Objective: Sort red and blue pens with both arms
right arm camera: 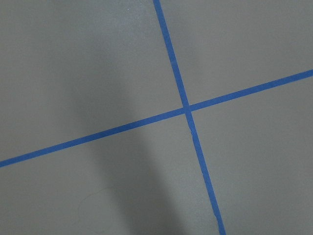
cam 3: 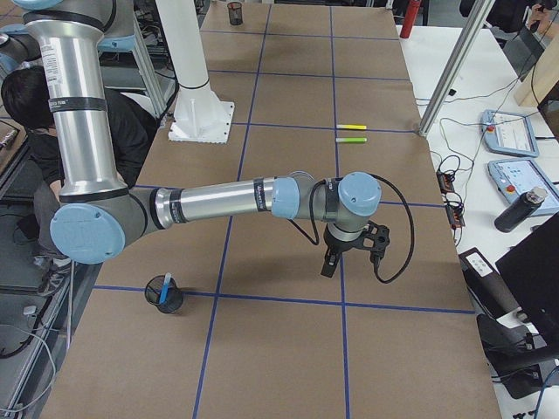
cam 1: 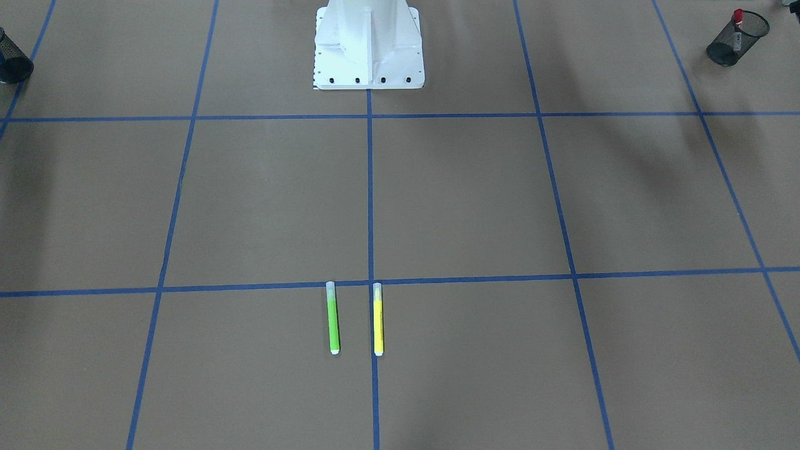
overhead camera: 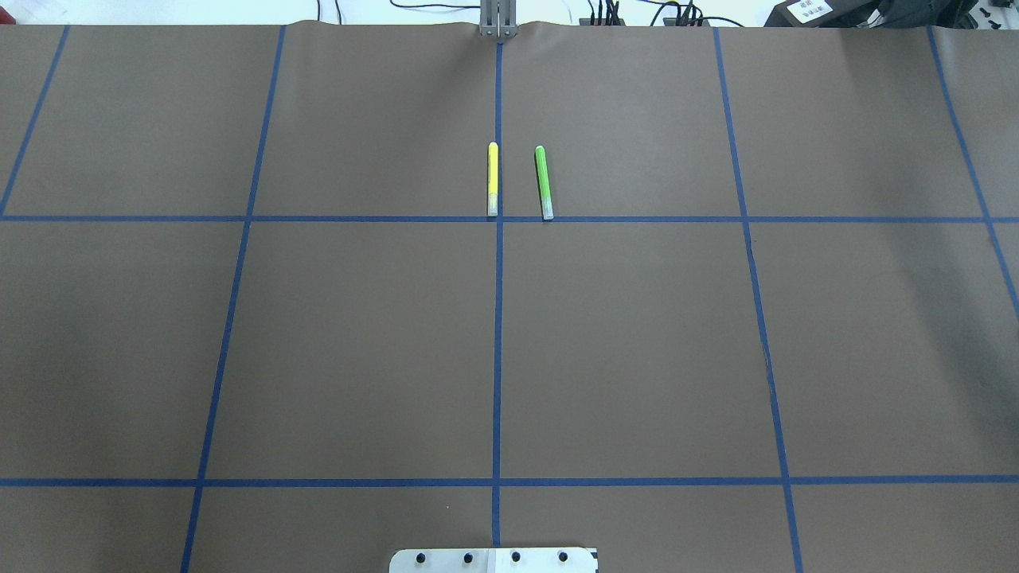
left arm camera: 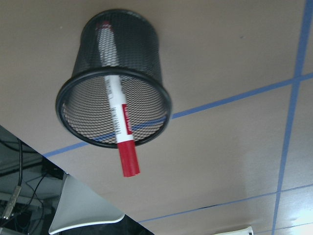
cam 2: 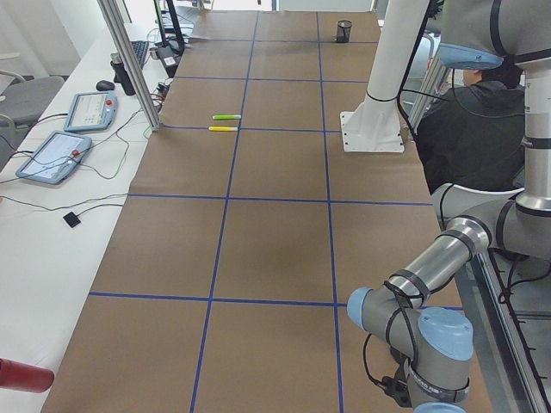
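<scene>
The right arm (cam 3: 218,202) is stretched over the table (cam 3: 279,349); its gripper (cam 3: 349,257) is open, and the left gripper is unseen. The red marker (left arm camera: 120,132) is kept in one mesh cup (left arm camera: 137,49), the blue highlighter (cam 3: 166,284) in another cup (cam 3: 163,302).

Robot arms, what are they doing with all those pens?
They are sorting pens by colour. The red marker stands in one mesh cup, the blue pen in a second mesh cup. The right gripper hangs above the table. The green highlighter and yellow highlighter lie side by side, untouched.
</scene>
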You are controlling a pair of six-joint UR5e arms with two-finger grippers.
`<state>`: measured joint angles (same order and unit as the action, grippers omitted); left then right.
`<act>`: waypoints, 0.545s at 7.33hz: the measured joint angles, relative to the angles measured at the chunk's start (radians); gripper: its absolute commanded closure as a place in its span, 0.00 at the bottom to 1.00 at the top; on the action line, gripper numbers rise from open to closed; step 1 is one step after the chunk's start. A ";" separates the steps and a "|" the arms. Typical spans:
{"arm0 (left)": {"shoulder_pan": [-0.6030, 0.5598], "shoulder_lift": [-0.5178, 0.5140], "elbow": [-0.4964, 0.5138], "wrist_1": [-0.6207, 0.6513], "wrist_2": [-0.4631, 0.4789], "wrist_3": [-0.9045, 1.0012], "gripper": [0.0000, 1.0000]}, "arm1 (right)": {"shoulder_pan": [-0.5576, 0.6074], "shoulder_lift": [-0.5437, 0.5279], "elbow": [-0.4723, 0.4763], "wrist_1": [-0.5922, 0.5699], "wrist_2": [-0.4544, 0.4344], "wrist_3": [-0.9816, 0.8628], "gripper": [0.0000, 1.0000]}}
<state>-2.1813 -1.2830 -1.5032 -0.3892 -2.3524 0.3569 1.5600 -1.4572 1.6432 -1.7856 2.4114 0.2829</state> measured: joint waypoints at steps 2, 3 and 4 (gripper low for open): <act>0.000 -0.038 -0.100 0.000 -0.001 -0.005 0.00 | -0.003 0.000 0.000 0.000 0.000 0.001 0.01; 0.000 -0.050 -0.185 -0.014 -0.001 -0.008 0.00 | -0.006 0.000 0.000 0.004 0.001 -0.001 0.01; 0.000 -0.056 -0.271 -0.065 0.000 -0.015 0.00 | -0.011 0.000 0.000 0.023 0.001 -0.002 0.01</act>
<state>-2.1812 -1.3388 -1.7743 -0.4539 -2.3528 0.3419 1.5493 -1.4576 1.6434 -1.7629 2.4127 0.2814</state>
